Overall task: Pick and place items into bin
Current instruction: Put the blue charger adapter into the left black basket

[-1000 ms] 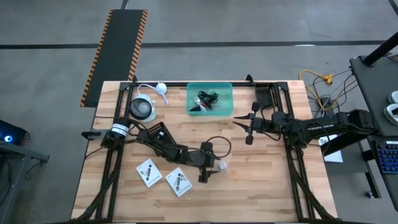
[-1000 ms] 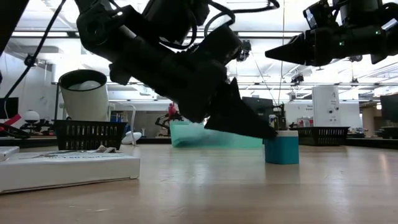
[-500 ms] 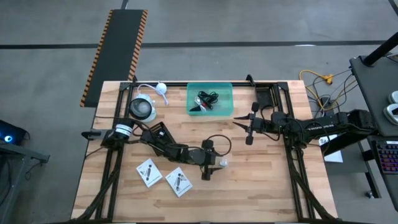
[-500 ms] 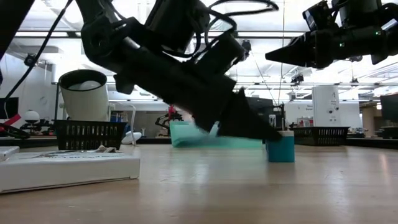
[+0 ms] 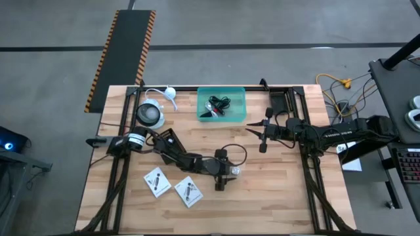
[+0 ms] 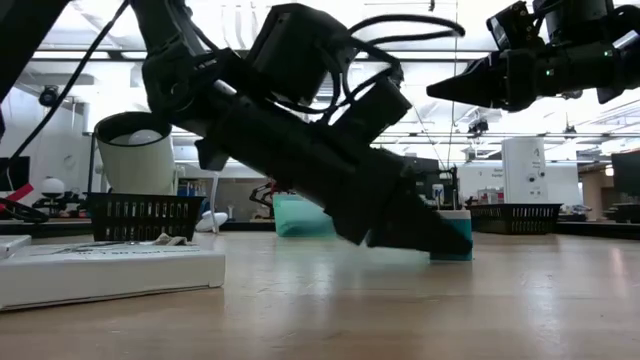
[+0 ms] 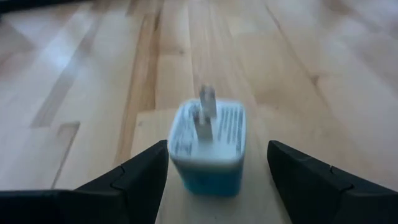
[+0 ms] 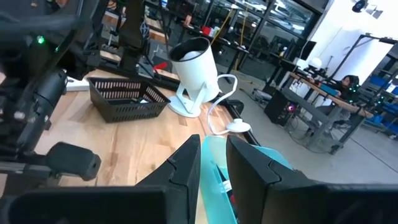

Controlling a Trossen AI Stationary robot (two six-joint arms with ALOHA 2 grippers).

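A small white-and-blue plug block (image 7: 208, 146) with metal prongs rests on the table near the middle (image 5: 234, 171). My left gripper (image 7: 217, 171) is open and low over the wood, one finger on each side of the block with a gap on both sides. In the low view its fingertip covers part of the block (image 6: 455, 245). My right gripper (image 5: 252, 132) hovers high to the right of the teal bin (image 5: 222, 105), fingers a little apart. The bin holds coiled black cables (image 5: 218, 103). Two white packets (image 5: 157, 181) (image 5: 188, 191) lie flat near the table's near edge.
A white round device with a cord (image 5: 150, 115) stands at the far left. A black mesh basket (image 8: 127, 99) sits beside it, partly under my left arm. Bare wood stretches between the block and the bin.
My left gripper has slid toward the table's right and sunk lower, tipping flatter. Its fingers have come up around the plug block, which has shifted slightly toward the table's back. My right arm has kept still.
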